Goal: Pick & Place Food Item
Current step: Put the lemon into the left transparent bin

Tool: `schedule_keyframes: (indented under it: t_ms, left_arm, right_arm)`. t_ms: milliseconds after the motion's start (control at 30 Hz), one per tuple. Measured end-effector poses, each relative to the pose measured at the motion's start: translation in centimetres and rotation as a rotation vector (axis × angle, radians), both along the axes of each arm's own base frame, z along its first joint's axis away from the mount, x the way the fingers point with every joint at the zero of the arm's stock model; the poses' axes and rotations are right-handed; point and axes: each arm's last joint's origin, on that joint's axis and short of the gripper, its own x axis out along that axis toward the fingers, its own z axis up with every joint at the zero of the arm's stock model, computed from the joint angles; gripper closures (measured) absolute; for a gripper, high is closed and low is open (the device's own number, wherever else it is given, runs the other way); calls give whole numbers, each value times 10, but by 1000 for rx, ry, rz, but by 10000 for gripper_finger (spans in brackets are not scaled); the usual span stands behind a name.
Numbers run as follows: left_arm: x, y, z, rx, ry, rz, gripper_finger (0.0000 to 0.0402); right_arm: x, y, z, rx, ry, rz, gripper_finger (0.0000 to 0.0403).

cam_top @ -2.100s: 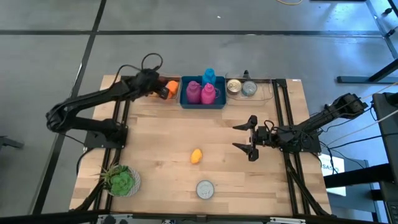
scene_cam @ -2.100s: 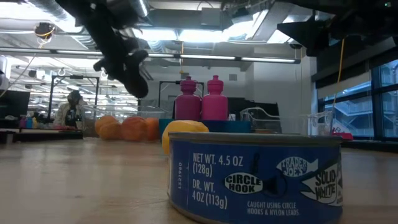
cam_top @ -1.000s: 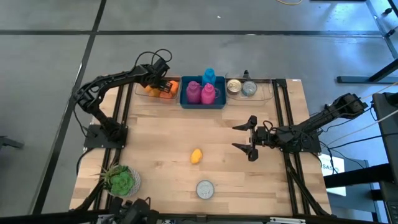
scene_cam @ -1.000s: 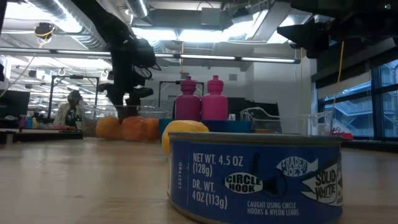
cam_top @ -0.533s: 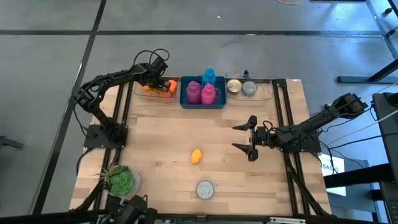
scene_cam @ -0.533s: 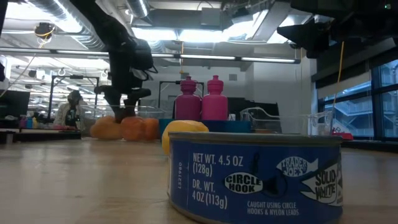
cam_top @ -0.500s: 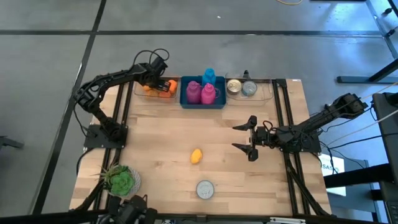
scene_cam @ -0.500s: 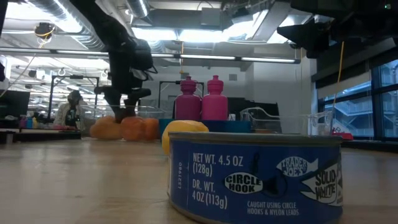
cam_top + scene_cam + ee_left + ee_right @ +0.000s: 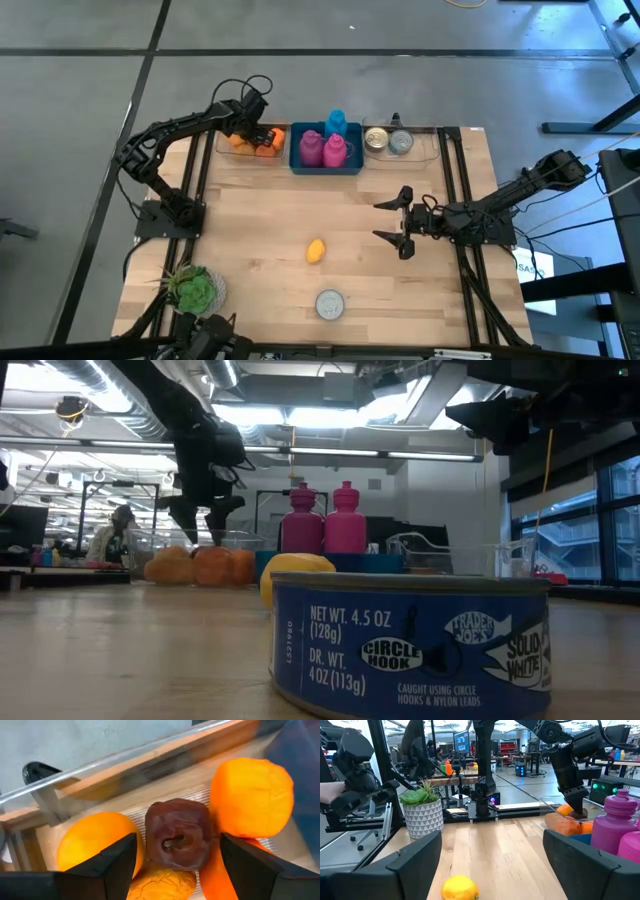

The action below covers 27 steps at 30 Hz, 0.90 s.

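Observation:
A dark brown wrinkled food item lies on top of the oranges in a clear bin at the table's far left. My left gripper hangs open just above it, a finger on either side, touching nothing; the low view shows that gripper clear above the oranges. A yellow lemon rests on the table's middle. My right gripper waits open over the right half of the table, pointing left.
A blue bin with pink bottles and a clear bin with cans stand along the far edge. A tuna can sits near the front edge, a potted plant at the near left corner. Bare wood lies around the lemon.
My left gripper has come down toward the oranges in the bin. The brown item stays lying on the oranges.

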Motion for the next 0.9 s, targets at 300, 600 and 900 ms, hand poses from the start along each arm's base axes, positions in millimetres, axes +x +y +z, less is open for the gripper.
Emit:
schedule_keyframes:
  t_ms: [300,600,900]
  left_arm:
    - [-4,-9,19,55,-36,-12,130]
    - [-5,-41,71,249,-200,-137,138]
    - [6,-105,132,486,-507,-474,146]
  right_arm:
    - [0,0,-1,-5,8,0,58]
    - [0,0,-1,-10,7,-6,58]
    - [0,-1,-1,-5,7,-32,58]
